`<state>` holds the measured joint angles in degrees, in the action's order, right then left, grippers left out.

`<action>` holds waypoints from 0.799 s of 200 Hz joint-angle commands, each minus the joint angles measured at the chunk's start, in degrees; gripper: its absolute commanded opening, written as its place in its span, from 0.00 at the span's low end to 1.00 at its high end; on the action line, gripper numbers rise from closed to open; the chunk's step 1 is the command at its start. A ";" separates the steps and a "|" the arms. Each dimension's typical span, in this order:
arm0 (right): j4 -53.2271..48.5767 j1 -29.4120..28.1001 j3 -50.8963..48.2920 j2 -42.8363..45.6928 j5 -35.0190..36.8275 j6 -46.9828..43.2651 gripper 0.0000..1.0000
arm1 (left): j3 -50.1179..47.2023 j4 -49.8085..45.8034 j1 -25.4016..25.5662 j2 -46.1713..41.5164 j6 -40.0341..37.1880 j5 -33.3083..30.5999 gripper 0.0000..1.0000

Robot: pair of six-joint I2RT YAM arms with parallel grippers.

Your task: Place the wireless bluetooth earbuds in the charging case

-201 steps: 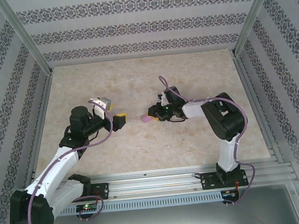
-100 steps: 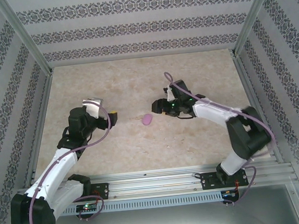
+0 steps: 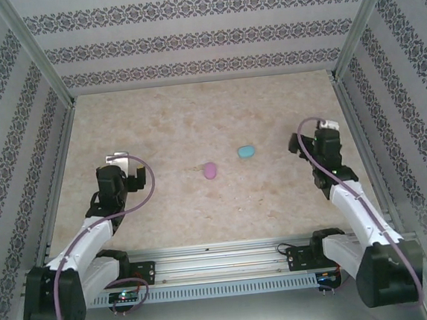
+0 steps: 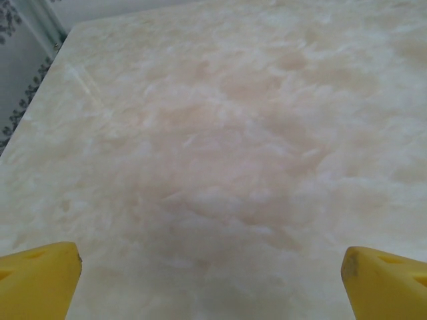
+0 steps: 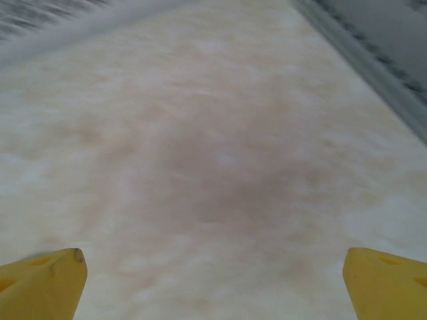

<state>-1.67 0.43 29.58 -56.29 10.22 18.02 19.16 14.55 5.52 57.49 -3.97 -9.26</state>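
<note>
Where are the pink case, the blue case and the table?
pink case (image 3: 210,171): top view, middle of its rounded top.
blue case (image 3: 246,152): top view, middle of its rounded top.
table (image 3: 195,117): top view, bare marbled surface beyond the cases.

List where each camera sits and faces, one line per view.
Top external: above, behind the robot, looking down on table, pink case, blue case; left arm, right arm show.
Left wrist: on the left arm, facing across the table; open left claw tips show.
Right wrist: same on the right arm; open right claw tips show.
Shared: all three see the table.
</note>
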 commanded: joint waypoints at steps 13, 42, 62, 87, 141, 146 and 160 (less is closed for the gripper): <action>26.19 2.38 -11.55 -3.33 2.68 -9.88 0.98 | -2.43 17.07 -1.07 6.56 -3.33 -1.97 1.00; 34.31 2.65 -13.08 -9.45 0.78 -8.79 0.98 | -1.15 20.75 -1.80 9.80 1.14 -2.47 1.00; 42.01 2.60 -14.12 -12.50 -0.70 -7.97 0.98 | -0.79 22.07 -2.47 13.06 3.39 0.15 1.00; 49.33 2.84 -13.51 -17.79 -1.24 -8.74 0.98 | -0.34 25.91 -2.64 16.69 1.69 3.44 1.00; 52.27 2.47 -11.89 -22.89 -2.77 -9.65 0.98 | -2.33 48.77 -3.41 32.82 2.06 7.60 1.00; 51.27 2.33 -11.41 -22.82 -2.48 -9.71 0.98 | -2.62 52.40 -3.41 34.71 1.55 7.80 1.00; 50.43 1.74 -10.57 -23.41 -1.96 -10.27 0.98 | -1.67 46.72 -3.41 32.55 2.18 7.33 1.00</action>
<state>46.59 2.85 16.97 -78.94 8.91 9.26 17.56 55.18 2.87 89.76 -2.59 -3.57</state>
